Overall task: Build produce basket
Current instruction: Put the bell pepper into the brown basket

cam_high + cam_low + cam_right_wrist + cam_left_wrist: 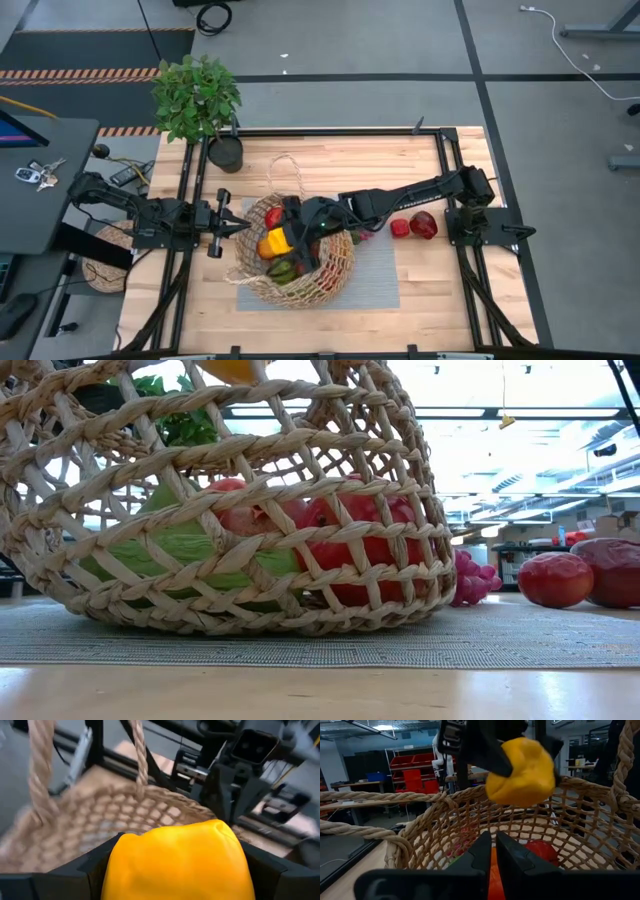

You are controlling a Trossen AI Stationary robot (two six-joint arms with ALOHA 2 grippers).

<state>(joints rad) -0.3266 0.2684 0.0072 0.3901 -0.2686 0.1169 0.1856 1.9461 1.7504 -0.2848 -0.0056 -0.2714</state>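
Note:
The tan wicker basket stands on a grey mat at the table's middle. Inside lie green, red and orange produce. Over its opening my right gripper is shut on a yellow pepper, which also shows in the left wrist view. My left gripper is shut and points level at the basket's left rim; whether it touches the rim I cannot tell. Two red pieces and purple grapes lie on the table right of the basket. My right gripper pinches the yellow pepper's two opposite sides between its two fingers. The fingers slant down from the table's right side. The pepper is lifted clear, above the basket's rim and over the produce inside.
A leafy potted plant stands at the table's far left corner. A flat woven disc lies off the table's left edge. The basket's thin handle rises near the right gripper. Bare wood lies along the near edge.

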